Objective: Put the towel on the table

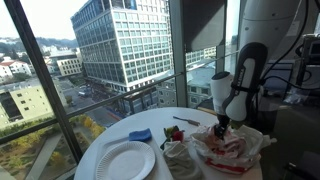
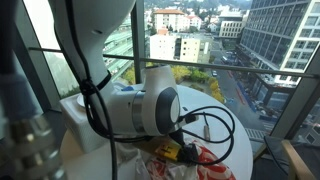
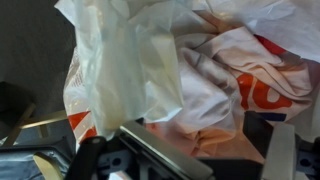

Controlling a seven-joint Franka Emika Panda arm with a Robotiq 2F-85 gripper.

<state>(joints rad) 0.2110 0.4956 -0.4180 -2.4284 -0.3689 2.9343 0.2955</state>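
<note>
One crumpled white towel with red print [image 1: 235,150] lies beneath the gripper [image 1: 221,128] on the round white table [image 1: 150,120]; gripper open; grasp likely next.

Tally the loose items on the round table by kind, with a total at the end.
White plate: 1
Small blue item: 1
Slim dark utensil: 1
Red-and-white towel: 1
Pale crumpled cloth: 1
Red-and-green item: 1
Total: 6 that can be made out

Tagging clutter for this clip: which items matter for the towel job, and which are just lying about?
Job:
white-and-red towel
round white table
gripper

Lying about:
white plate
blue object
dark utensil
</note>
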